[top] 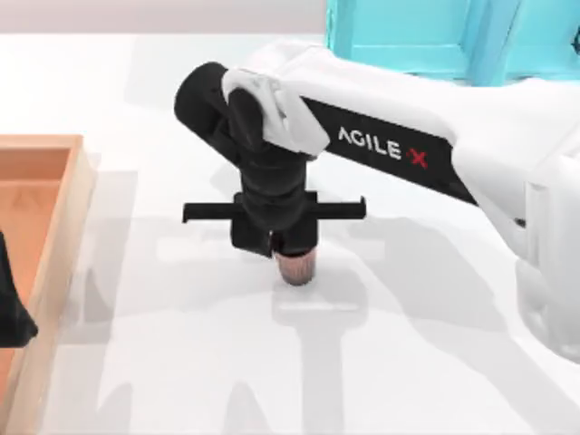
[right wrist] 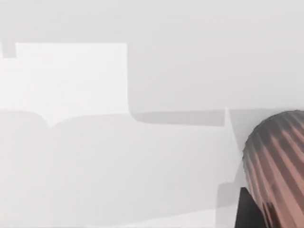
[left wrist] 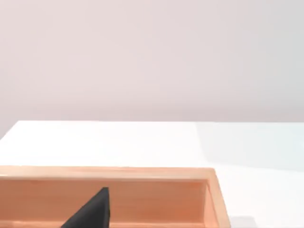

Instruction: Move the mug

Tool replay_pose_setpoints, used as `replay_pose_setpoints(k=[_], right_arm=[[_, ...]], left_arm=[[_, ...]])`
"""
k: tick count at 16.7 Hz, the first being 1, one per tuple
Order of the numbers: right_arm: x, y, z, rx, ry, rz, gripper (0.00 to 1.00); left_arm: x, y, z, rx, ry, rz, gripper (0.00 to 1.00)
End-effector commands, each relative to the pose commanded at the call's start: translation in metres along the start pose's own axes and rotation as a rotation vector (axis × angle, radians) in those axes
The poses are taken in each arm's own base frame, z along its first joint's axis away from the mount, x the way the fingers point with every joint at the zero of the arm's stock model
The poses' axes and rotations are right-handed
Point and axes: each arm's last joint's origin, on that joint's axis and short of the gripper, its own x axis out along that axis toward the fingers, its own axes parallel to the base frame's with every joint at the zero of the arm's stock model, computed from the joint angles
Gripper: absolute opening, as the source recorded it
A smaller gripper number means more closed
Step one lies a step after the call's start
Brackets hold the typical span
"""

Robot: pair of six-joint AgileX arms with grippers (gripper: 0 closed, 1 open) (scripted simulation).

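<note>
One mug (top: 297,265). One wooden tray (top: 65,237). One table (top: 408,362). Two arms, left one barely visible.

The mug (top: 297,266) under the right pincer (top: 288,256) looks ribbed and a bit shiny. The tabletop (top: 181,362) is smooth, matt white. Far from that pincer, the tray (top: 63,245) looks like smooth wood.

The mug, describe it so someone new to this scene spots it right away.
Start at the wooden tray on the white table's left side, then look right to the table's middle, beneath the right gripper. The mug is the small, ribbed, reddish-brown cup there.
</note>
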Motion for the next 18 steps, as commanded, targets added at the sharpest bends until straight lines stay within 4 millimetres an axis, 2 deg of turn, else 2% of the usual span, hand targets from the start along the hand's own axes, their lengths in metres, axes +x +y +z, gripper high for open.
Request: replay_pose_setpoints(k=[7,9,10,12,15,18], right_arm=[[0.000,0.000,-0.001,-0.003,0.001,-0.001,0.00],[-0.005,-0.016,0.008,-0.003,0.009,0.000,0.00],[-0.010,-0.032,0.015,-0.003,0.015,0.001,0.00],[-0.022,-0.076,0.031,-0.001,0.031,0.006,0.00],[-0.041,-0.165,0.049,0.004,0.057,0.022,0.00],[-0.057,-0.254,0.040,0.005,0.080,0.046,0.00]], left_arm=[[0.000,0.000,0.000,0.000,0.000,0.000,1.00],[0.000,0.000,0.000,0.000,0.000,0.000,1.00],[0.000,0.000,0.000,0.000,0.000,0.000,1.00],[0.000,0.000,0.000,0.000,0.000,0.000,1.00],[0.000,0.000,0.000,0.000,0.000,0.000,1.00],[0.000,0.000,0.000,0.000,0.000,0.000,1.00]])
